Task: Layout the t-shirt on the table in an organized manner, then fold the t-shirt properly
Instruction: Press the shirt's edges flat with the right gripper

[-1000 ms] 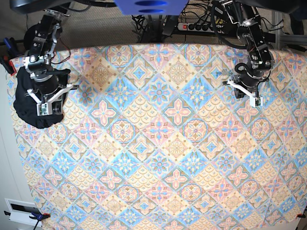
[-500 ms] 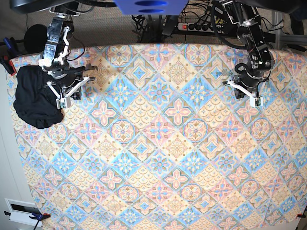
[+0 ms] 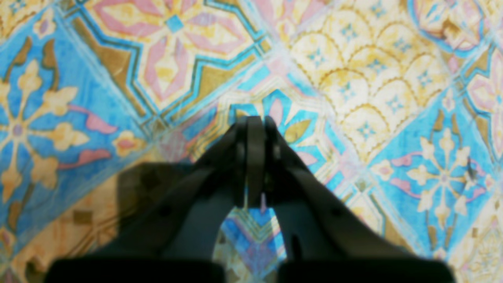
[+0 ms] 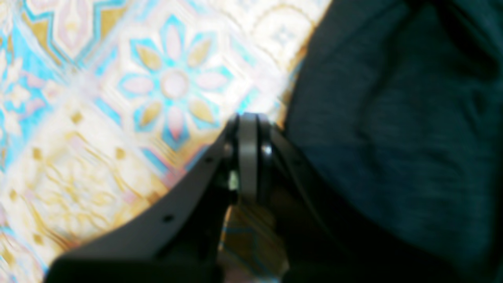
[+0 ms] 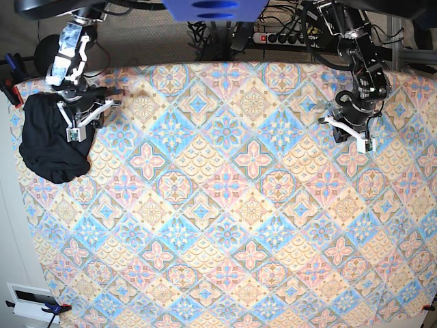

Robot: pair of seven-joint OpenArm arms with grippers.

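The t-shirt (image 5: pixel 49 140) lies as a crumpled black bundle at the far left edge of the table (image 5: pixel 225 205). My right gripper (image 5: pixel 82 117) hovers just past the bundle's upper right edge. In the right wrist view this gripper (image 4: pixel 248 122) is shut and empty, with the t-shirt (image 4: pixel 393 137) filling the right side beside it. My left gripper (image 5: pixel 351 128) hangs over the table's far right part, well away from the shirt. Seen from the left wrist, the left gripper (image 3: pixel 254 122) is shut over bare patterned cloth (image 3: pixel 373 86), holding nothing.
A power strip (image 5: pixel 280 37) and cables lie behind the table's far edge. A round black object (image 5: pixel 42 49) sits off the table at the back left. A white box (image 5: pixel 31 301) lies on the floor at the front left. The shirt lies close to the left table edge.
My right gripper has come off the top of the black bundle, swinging right and then toward the far edge. The shirt stays bunched. The left arm has not moved.
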